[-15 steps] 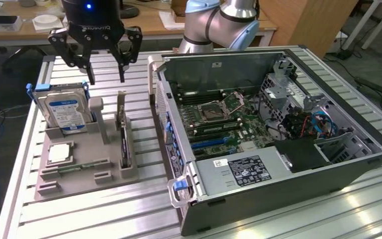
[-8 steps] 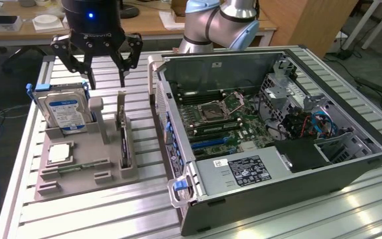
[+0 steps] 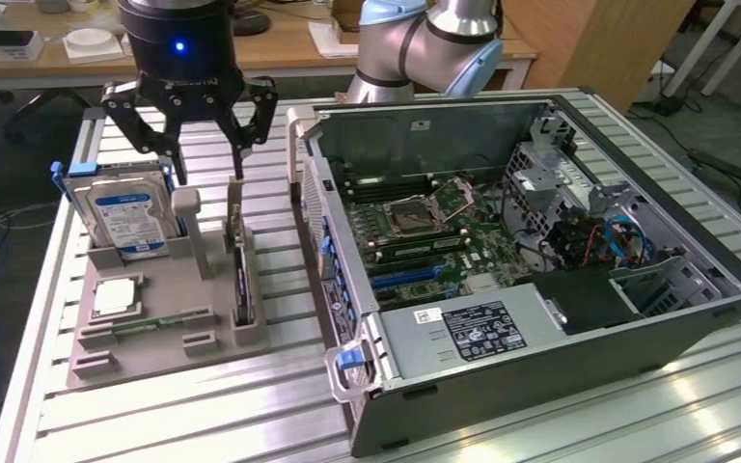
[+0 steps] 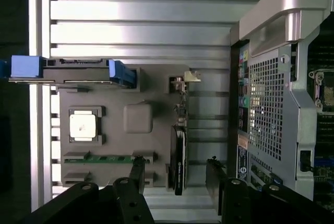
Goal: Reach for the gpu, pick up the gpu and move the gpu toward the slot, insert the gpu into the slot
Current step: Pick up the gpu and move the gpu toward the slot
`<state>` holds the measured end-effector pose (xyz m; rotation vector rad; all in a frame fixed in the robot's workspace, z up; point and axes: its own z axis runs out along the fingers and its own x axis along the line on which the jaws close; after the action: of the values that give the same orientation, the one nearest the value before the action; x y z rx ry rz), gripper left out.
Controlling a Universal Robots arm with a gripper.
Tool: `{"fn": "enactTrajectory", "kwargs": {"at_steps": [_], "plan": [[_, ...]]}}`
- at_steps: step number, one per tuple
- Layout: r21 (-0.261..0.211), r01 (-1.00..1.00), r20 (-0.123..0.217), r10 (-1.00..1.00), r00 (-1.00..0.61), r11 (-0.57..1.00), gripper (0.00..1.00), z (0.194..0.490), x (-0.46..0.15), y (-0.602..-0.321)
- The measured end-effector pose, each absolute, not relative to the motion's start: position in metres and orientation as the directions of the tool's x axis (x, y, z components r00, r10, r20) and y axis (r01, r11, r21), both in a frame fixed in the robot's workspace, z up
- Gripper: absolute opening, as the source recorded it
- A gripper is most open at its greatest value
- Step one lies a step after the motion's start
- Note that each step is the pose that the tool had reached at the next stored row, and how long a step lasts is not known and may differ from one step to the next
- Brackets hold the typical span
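Over the grey holder tray at the exterior view's left, the gripper hangs w/ jaws spread wide and nothing in them, above the gpu, which stands on edge in its rack just right of the hard drive. Step in hand looks like the reach; no grasp yet. Closing prob. calls for a straight drop w/ fingers bracketing the thin card evenly, clear of the drive.
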<state>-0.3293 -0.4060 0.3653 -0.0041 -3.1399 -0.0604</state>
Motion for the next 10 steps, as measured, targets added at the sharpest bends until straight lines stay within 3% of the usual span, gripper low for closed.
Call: {"fn": "enactTrajectory", "kwargs": {"at_steps": [10], "plan": [[0.038, -0.003, 0.002, -0.003, -1.0, 0.999, 0.59, 0.35, -0.329, -0.407]]}}
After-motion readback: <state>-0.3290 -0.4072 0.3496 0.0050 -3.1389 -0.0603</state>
